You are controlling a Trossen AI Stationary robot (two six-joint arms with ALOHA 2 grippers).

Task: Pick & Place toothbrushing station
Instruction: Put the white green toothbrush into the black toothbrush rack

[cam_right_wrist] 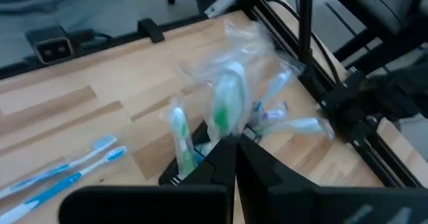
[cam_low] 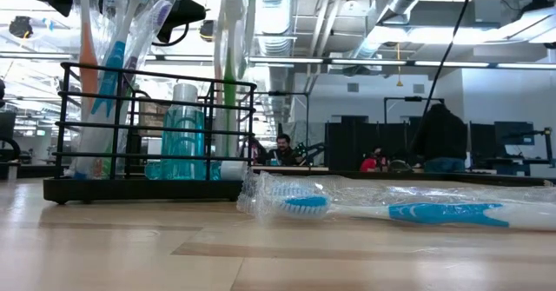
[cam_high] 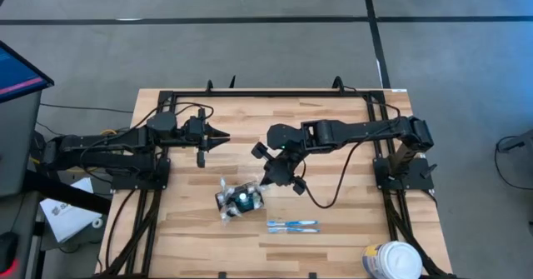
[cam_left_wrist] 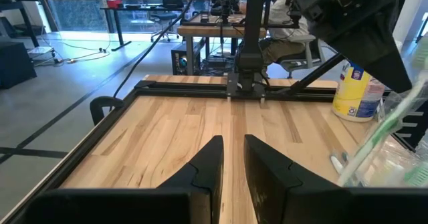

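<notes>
The wooden bench [cam_high: 333, 221] carries everything here. Over its far left part the left arm waits, its pincer [cam_high: 223, 136] with fingers nearly together and holding nothing.

The right arm reaches in from the right, and its pincer [cam_high: 271, 177] sits just above the black wire holder [cam_high: 241, 200], which stands near the bench's middle, packed with wrapped brushes [cam_right_wrist: 227, 110] and a bottle of teal liquid [cam_low: 184, 135]. In the right wrist view the 2 fingers look pressed together over a wrapped brush; whether they actually grip it I cannot tell.

Nearer the front edge lie 2 blue brushes [cam_high: 292, 226], apart from the holder, and a white tub [cam_high: 391, 261] stands at the front right corner.

To do this step well, the pincer should probably take a rigid part of the holder, not the slippery wrap, and lift straight so nothing tips out.
</notes>
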